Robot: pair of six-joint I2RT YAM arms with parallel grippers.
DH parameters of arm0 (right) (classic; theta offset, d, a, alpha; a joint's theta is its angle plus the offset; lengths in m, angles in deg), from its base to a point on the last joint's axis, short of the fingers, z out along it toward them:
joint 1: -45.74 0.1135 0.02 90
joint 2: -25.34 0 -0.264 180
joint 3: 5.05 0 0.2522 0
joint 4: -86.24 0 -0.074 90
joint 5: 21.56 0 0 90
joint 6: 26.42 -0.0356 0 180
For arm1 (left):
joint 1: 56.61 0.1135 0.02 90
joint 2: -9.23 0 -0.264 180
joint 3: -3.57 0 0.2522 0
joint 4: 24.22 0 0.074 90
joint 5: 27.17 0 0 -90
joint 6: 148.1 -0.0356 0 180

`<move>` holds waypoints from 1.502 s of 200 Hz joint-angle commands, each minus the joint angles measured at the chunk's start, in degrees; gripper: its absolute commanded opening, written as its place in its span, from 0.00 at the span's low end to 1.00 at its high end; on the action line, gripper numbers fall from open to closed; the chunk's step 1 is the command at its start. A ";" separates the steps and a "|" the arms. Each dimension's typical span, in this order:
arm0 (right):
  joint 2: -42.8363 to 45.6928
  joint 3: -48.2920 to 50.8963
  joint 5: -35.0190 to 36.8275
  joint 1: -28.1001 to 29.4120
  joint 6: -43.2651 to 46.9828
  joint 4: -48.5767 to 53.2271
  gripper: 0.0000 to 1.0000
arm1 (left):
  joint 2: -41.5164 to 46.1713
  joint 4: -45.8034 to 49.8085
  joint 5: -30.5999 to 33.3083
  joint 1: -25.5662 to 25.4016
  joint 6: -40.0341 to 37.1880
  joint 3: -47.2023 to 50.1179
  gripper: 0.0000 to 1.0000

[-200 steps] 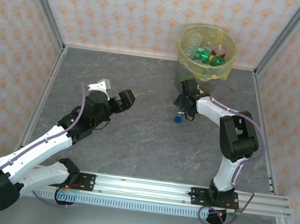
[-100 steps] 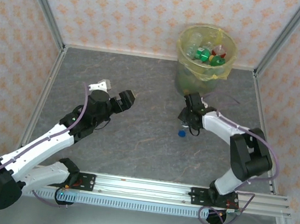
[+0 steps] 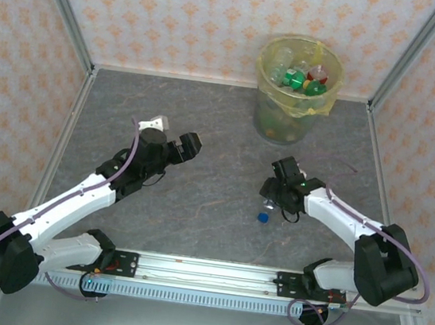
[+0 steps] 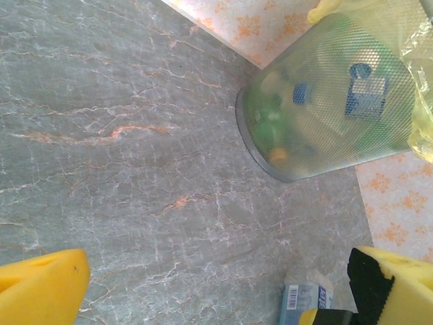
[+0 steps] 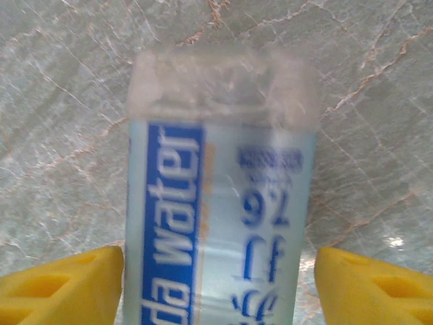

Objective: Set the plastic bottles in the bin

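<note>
A clear plastic bottle (image 5: 220, 196) with a blue-and-white label lies lengthwise between the yellow fingers (image 5: 61, 288) of my right gripper (image 5: 220, 284). The fingers stand open just off its sides. From above, that bottle's blue cap (image 3: 263, 215) pokes out below the right gripper (image 3: 272, 195), mid-table on the right. The bin (image 3: 271, 105), lined in yellow, stands at the back and holds several bottles (image 3: 297, 79). My left gripper (image 3: 190, 146) hovers open and empty left of centre. In its wrist view the bin (image 4: 325, 101) is at upper right and the bottle's label (image 4: 304, 303) at the bottom.
Patterned walls with metal corner posts (image 3: 65, 10) close in the grey marble tabletop (image 3: 208, 113) on three sides. A rail (image 3: 211, 272) runs along the near edge by the arm bases. Both arms reach in over the middle of the table.
The right arm has pulled back from the foot of the bin toward the near side, the bottle coming with it, and its jaws have widened. The left gripper has shifted slightly.
</note>
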 commanded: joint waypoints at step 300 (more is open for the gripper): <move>-22.28 -20.33 -5.81 -9.25 14.30 13.34 0.67 | 6.15 -0.07 -1.32 0.49 -1.99 1.46 0.99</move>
